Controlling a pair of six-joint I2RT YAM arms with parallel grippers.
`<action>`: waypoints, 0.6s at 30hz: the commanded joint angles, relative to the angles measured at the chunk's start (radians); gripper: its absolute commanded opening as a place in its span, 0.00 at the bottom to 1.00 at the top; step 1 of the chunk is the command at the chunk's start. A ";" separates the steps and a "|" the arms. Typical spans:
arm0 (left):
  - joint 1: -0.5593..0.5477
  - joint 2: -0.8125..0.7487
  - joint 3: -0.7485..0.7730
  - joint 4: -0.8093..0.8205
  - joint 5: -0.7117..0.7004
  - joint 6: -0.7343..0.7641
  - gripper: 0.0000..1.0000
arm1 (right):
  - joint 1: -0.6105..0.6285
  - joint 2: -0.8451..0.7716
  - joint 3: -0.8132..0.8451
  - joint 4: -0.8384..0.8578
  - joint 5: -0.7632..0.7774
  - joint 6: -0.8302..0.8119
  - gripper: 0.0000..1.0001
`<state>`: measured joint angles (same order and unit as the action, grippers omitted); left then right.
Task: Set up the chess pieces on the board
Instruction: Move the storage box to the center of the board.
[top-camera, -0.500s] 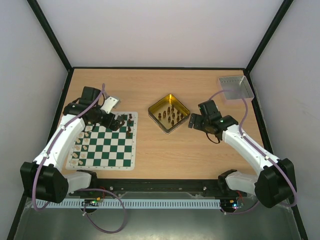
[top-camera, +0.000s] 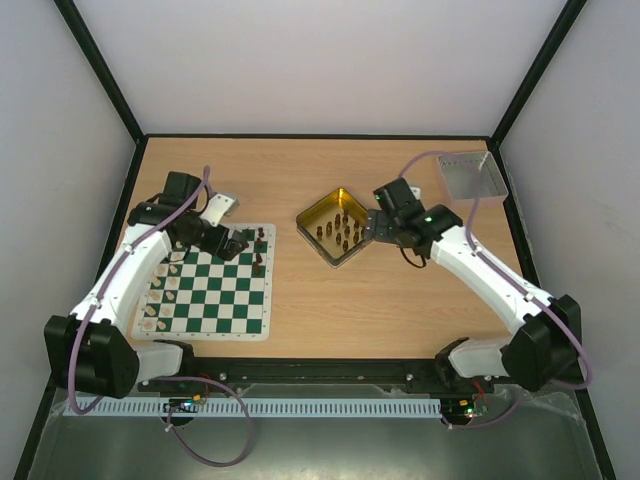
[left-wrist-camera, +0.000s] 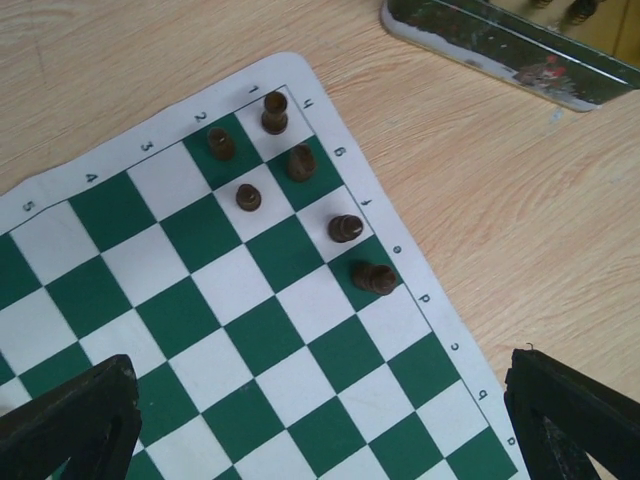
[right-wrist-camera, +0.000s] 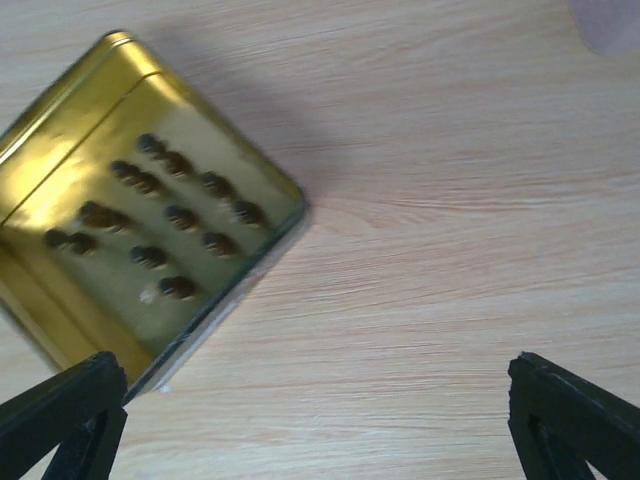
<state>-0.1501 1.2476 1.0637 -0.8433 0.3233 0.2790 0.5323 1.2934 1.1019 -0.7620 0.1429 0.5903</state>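
Observation:
The green and white board (top-camera: 212, 290) lies at the left; it also shows in the left wrist view (left-wrist-camera: 250, 330). Several dark brown chess pieces (left-wrist-camera: 300, 162) stand at its far right corner (top-camera: 259, 250). Cream pieces (top-camera: 163, 290) line its left side. My left gripper (top-camera: 230, 244) hangs over the board's far edge, open and empty, its fingertips (left-wrist-camera: 75, 420) wide apart. Several dark pieces (right-wrist-camera: 170, 215) stand in the gold tin (top-camera: 316, 213). My right gripper (top-camera: 374, 228) is open and empty just right of the tin, over bare wood (right-wrist-camera: 320, 420).
The gold tin's rim (right-wrist-camera: 240, 290) lies at the left of the right wrist view, and its wall (left-wrist-camera: 480, 50) shows in the left wrist view. A grey tray (top-camera: 472, 172) sits at the back right corner. Black frame walls enclose the table.
My right arm has swung left and forward, bringing its gripper from right of the tin up to the tin's right edge. The left arm has barely moved.

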 joint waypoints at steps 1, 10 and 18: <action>0.025 0.030 0.067 -0.042 -0.037 -0.023 0.99 | 0.112 0.079 0.118 -0.095 0.038 0.007 0.99; 0.165 0.132 0.122 -0.117 -0.044 0.038 0.94 | 0.274 0.373 0.483 -0.248 -0.019 0.008 0.82; 0.240 0.100 0.130 -0.134 -0.050 0.088 0.87 | 0.345 0.567 0.734 -0.323 -0.106 -0.023 0.63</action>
<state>0.0864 1.3842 1.1664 -0.9344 0.2852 0.3325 0.8356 1.7775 1.7332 -0.9741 0.0528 0.5900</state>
